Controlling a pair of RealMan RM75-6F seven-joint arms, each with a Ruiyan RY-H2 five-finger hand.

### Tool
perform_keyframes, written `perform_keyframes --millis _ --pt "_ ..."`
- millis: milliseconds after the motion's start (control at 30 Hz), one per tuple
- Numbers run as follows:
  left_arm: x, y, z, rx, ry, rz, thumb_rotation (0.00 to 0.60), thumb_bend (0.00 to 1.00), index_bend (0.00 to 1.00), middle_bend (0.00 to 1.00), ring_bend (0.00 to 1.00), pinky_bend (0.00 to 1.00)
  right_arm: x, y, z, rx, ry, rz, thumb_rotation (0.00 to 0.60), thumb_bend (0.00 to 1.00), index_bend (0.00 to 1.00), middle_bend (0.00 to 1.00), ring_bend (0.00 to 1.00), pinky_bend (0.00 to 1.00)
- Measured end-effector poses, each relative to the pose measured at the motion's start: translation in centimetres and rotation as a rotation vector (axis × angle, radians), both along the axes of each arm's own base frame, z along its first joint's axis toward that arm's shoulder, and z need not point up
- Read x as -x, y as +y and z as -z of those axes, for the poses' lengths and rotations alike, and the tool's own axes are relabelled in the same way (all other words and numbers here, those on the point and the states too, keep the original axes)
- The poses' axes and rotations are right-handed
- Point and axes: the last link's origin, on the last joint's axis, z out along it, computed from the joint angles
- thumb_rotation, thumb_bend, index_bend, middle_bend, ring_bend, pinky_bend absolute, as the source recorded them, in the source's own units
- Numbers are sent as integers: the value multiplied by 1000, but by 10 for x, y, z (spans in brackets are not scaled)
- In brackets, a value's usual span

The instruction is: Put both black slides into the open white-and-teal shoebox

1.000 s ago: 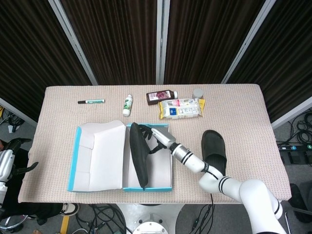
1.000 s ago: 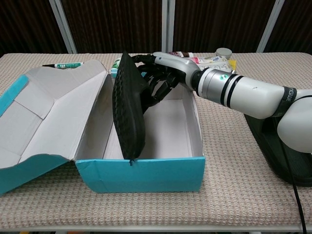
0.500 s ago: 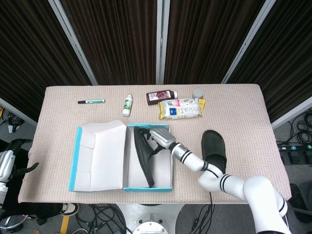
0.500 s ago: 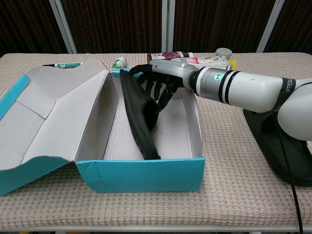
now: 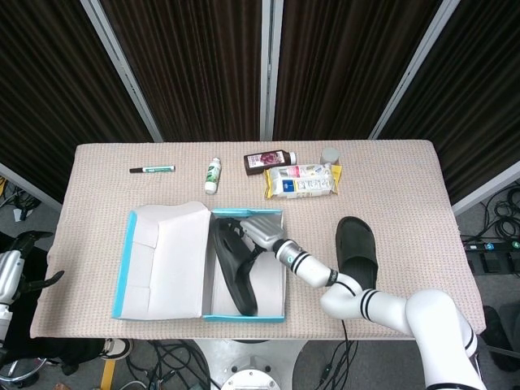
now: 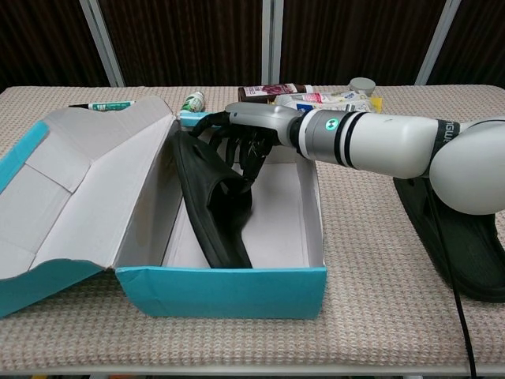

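Observation:
The open white-and-teal shoebox [image 5: 280,268] [image 6: 221,290] sits near the table's front edge, its lid [image 5: 166,260] [image 6: 71,189] folded out to the left. One black slide [image 5: 231,268] [image 6: 209,205] lies tilted inside the box, leaning toward the lid side. My right hand [image 5: 258,230] [image 6: 246,136] reaches in over the right wall, and its fingers still grip the slide's strap. The other black slide [image 5: 356,252] [image 6: 450,237] rests on the table to the right of the box. My left hand [image 5: 16,268] hangs off the table's left edge, fingers apart and holding nothing.
Along the back of the table lie a green marker [image 5: 152,169] [image 6: 102,104], a small white bottle [image 5: 213,175] [image 6: 192,100], a dark bottle [image 5: 270,161], a yellow-and-white packet [image 5: 302,180] and a grey cap [image 5: 329,154] [image 6: 361,84].
The slide stood on edge above the box; my right hand has lowered it into the box and tipped it flatter toward the lid side. The box shifted slightly.

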Motion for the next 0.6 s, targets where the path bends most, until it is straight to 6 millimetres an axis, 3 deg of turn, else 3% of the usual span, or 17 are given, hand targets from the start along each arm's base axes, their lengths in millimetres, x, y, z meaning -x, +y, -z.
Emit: perform_keyframes --millis 67,167,333,600 --pt "0 0 0 1 0 1 600 170 235 222 132 225 1 1 -1 -24 4 13 600 0 5 253 124 257" --pt "-1 0 1 4 1 2 600 170 235 222 132 225 1 1 -5 -58 -4 37 600 0 0 183 30 197" --pt "-1 1 2 7 4 3 600 169 235 222 132 225 2 -2 -14 -75 -33 58 600 0 0 132 0 162" --pt "-3 2 4 15 8 4 600 170 235 222 132 225 4 -6 -32 -71 -64 63 600 0 0 129 0 159"
